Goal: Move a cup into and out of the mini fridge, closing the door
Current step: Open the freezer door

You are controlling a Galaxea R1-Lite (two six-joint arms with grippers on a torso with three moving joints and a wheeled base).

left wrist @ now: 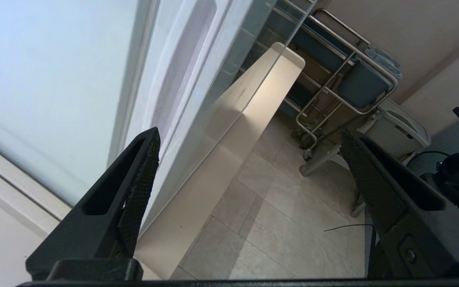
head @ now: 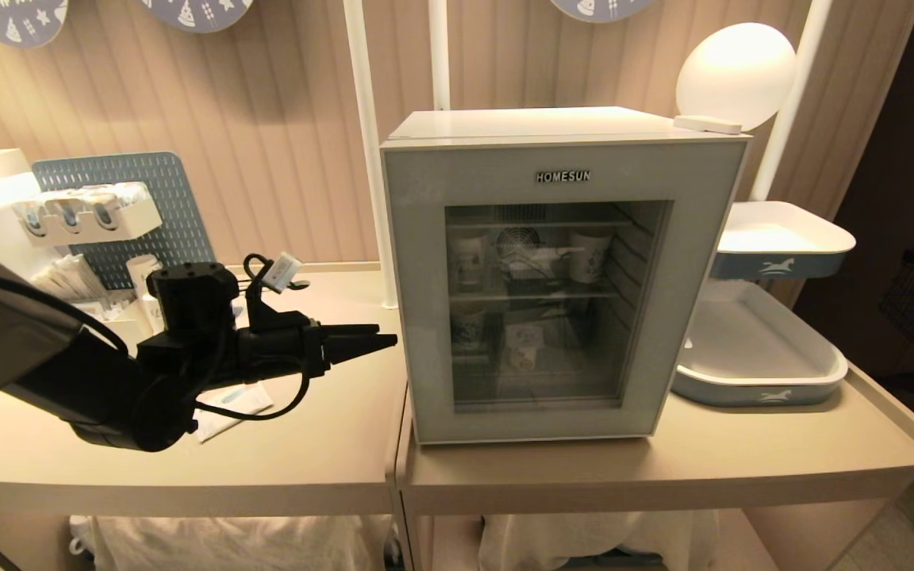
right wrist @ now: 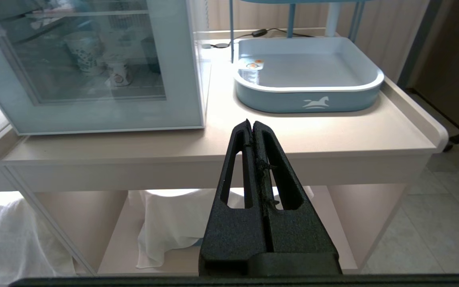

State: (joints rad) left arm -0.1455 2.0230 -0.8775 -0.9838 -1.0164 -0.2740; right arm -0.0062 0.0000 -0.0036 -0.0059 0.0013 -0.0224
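Jaws of the left gripper (left wrist: 249, 187) stand wide apart and empty beside the shut grey-blue glass door (head: 560, 301) of the white "HOMESUN" mini fridge (head: 552, 127); opening it looks next. Right gripper (right wrist: 253, 127), pressed together, hangs above surface (right wrist: 333, 131) height. Small foil-lidded white cup (right wrist: 250, 68) sits in the blue tray (right wrist: 309, 97) with its horse emblem.

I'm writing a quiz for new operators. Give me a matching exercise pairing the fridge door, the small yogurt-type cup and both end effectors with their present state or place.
Things:
1. pale grey-blue glass-windowed fridge door
2. small white foil-lidded plastic cup
3. black left end effector
4. black right end effector

States or places:
A. jaws pressed together
B. in a corner of the blue tray
C. closed
D. jaws spread wide

Pairs: 1-C, 2-B, 3-D, 4-A
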